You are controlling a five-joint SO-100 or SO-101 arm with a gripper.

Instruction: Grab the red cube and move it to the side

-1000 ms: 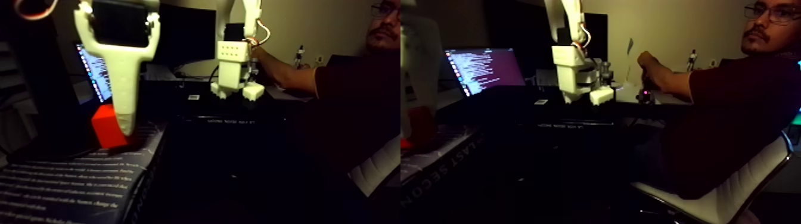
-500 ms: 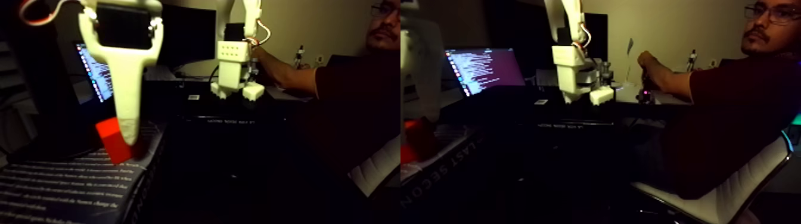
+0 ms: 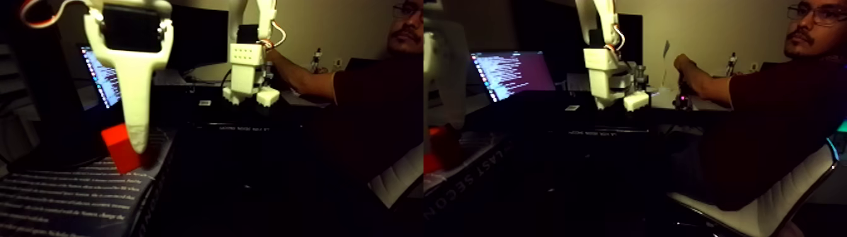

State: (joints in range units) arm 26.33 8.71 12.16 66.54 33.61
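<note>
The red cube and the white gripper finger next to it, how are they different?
The red cube is bright red and blocky; the white finger is pale, long and tapering. The cube sits tilted, low by the printed mat; the finger hangs upright from above. They overlap at the finger's tip.

Room dim, warm yellowish cast on back wall (image 3: 340,25). Lower half of both side-by-side halves nearly black, detail lost. Laptop screen (image 3: 510,72) glows brightest, slightly blown out. White tool (image 3: 135,135) near lens, soft; in right half it smears into pale blur at left edge. Red cube (image 3: 120,148) saturated, edges fuzzy. Overall grainy, low sharpness.
</note>
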